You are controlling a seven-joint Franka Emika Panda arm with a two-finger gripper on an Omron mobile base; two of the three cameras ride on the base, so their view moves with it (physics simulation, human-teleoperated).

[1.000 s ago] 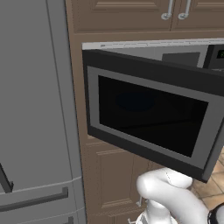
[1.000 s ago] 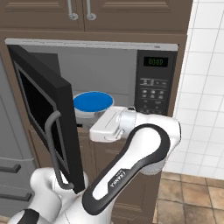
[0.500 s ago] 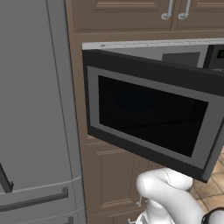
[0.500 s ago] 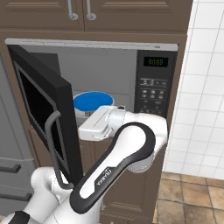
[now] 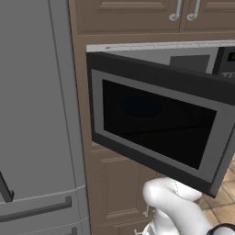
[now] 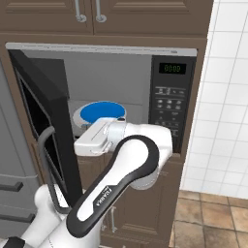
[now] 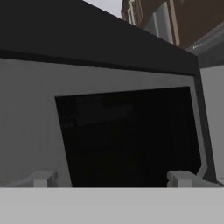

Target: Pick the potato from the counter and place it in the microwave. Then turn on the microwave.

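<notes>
"00:00" on microwave (image 6: pixel 101 104) display (image 6: pixel 173 68)

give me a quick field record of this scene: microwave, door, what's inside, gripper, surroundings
microwave: built-in black microwave under wooden cabinets
door: microwave door swung wide open, hinged at the left
inside: blue and white bowl on the microwave floor; no potato can be made out
button panel: button panel at the right of the microwave, with a lit display
gripper: gripper open, holding nothing, pointing at the inner side of the door
arm: white arm reaching in front of the opening
surroundings: grey fridge to the left, white tiled wall to the right
</notes>
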